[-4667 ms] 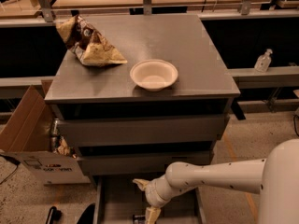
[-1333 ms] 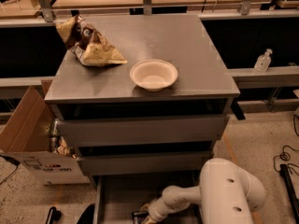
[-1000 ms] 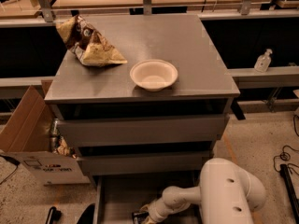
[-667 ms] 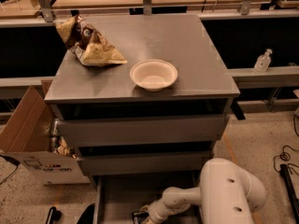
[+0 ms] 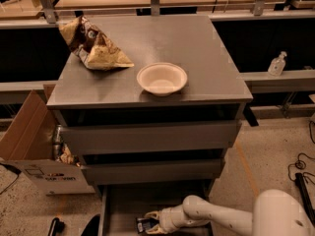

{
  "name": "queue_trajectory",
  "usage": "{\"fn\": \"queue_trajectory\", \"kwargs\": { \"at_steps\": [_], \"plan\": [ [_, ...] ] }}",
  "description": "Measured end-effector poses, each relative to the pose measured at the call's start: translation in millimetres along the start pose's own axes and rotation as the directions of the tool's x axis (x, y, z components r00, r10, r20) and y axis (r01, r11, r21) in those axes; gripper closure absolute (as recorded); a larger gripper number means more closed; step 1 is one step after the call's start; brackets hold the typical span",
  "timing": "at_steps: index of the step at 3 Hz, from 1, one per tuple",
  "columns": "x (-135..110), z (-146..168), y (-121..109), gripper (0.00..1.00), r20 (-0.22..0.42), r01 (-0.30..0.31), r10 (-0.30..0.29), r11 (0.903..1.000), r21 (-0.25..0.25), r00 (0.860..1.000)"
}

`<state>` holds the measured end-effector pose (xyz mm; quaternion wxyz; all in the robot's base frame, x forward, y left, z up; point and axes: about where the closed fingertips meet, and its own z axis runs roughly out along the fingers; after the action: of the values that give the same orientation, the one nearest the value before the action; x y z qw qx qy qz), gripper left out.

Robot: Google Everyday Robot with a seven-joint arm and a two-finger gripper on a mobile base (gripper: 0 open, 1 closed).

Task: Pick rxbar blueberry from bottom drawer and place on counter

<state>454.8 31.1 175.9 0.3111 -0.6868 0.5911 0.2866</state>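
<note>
The bottom drawer (image 5: 120, 205) is pulled open at the foot of the grey cabinet. The rxbar blueberry (image 5: 143, 225), a small dark bar, lies on the drawer floor near the front. My gripper (image 5: 151, 223) is down inside the drawer, reaching in from the right. Its fingers stand on either side of the bar and are closed against it. The bar still rests low in the drawer. The counter (image 5: 197, 43) is the cabinet's dark grey top.
A white bowl (image 5: 162, 78) stands near the counter's front edge and a tan-and-brown chip bag (image 5: 93, 45) lies at its back left. An open cardboard box (image 5: 29, 146) stands left of the cabinet. The two upper drawers are shut. A sanitizer bottle (image 5: 277, 64) stands on the right ledge.
Since 4.7 s ago my arm has dropped lower into the bottom drawer, down to the bar. Over the last second my arm has visibly moved.
</note>
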Motion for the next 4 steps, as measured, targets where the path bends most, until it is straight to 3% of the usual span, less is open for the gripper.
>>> {"fn": "queue_trajectory", "kwargs": {
  "at_steps": [1, 2, 3, 4],
  "plan": [
    [-56.4, -59.7, -3.0, 1.0, 0.142, 0.129, -0.139, 0.9884, 0.081, 0.98],
    [-80.4, -127.7, 10.8, 1.0, 0.159, 0.217, -0.225, 0.9739, 0.066, 0.961],
    [-82.4, -198.3, 23.6, 1.0, 0.117, 0.247, -0.241, 0.9683, -0.038, 0.963],
    [-86.3, -254.4, 30.2, 1.0, 0.083, 0.282, -0.272, 0.9448, -0.166, 0.959]
  ]
}}
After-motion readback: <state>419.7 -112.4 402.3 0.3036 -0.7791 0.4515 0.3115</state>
